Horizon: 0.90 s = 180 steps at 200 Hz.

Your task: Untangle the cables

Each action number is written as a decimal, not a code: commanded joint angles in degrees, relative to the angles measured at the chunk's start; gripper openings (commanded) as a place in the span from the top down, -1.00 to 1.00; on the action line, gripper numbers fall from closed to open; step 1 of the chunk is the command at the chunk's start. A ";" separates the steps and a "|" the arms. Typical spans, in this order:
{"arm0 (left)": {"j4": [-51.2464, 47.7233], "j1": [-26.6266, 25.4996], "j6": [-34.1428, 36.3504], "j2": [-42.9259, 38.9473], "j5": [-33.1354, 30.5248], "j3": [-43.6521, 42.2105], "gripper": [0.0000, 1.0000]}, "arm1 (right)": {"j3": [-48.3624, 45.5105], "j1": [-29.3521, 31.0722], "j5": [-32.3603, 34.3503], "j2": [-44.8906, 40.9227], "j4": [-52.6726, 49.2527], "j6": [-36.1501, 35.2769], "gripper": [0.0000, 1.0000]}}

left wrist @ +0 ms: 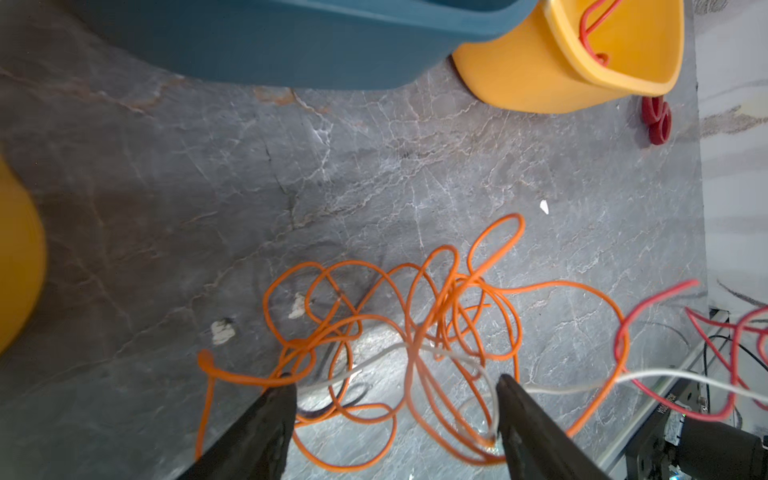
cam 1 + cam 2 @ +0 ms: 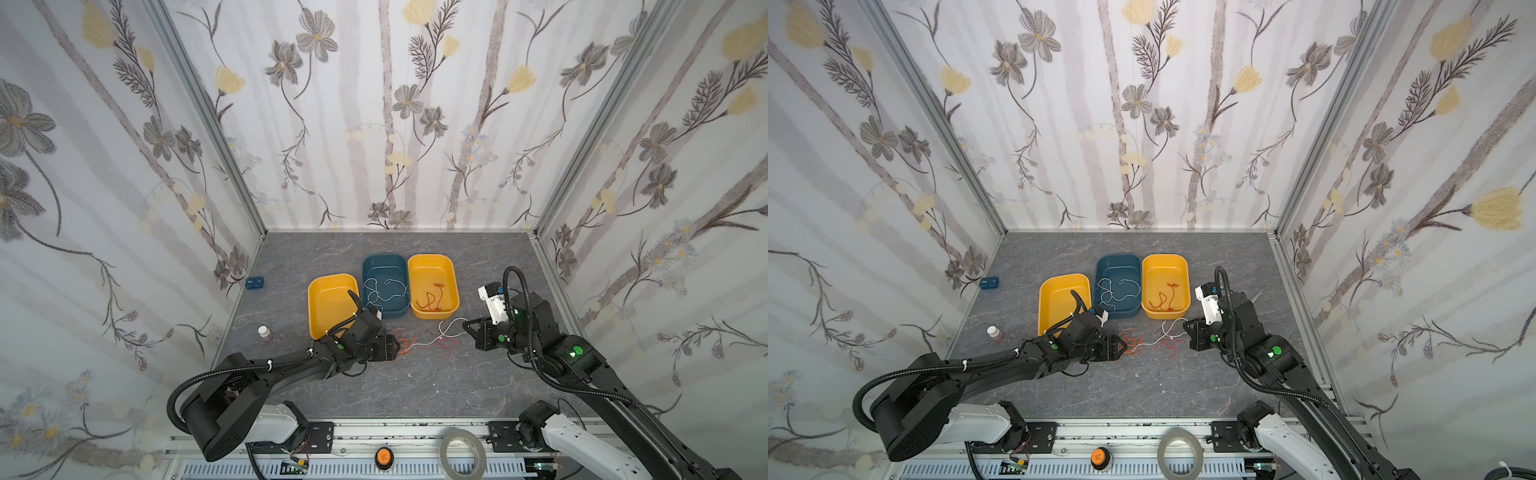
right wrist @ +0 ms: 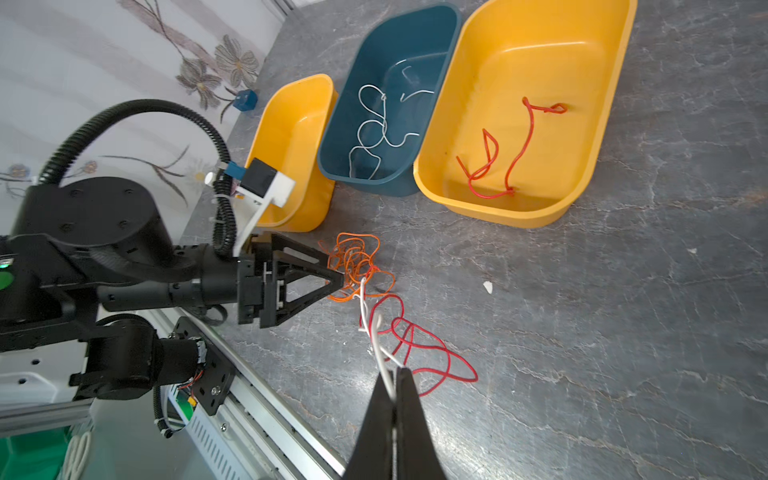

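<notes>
Left gripper (image 1: 397,384): low, slanting down, jaws apart astride orange cable tangle (image 3: 352,259).
Right gripper (image 3: 397,372): beside the tangle, pinching white cable (image 3: 365,309).

Top views look steeply down; wrist views closely share the cables (image 1: 415,343).

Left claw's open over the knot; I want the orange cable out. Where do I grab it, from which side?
Probably the hooked free end of the orange cable, from above on the side away from the red cable: it lies alone on the table, while the middle loops cross the white cable the right claw pinches.
</notes>
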 commanded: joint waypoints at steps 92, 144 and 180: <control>-2.39 1.11 -1.88 7.85 -5.53 2.70 0.19 | 2.88 -3.38 -3.76 -5.46 -1.16 0.93 1.00; -5.90 1.77 -3.56 5.89 -7.17 2.50 0.08 | 0.86 -6.53 -4.53 -3.87 -2.04 0.71 1.00; -7.22 1.80 -2.55 0.90 -6.07 3.21 -0.20 | -2.46 -6.42 -5.89 -1.10 -0.32 0.73 1.00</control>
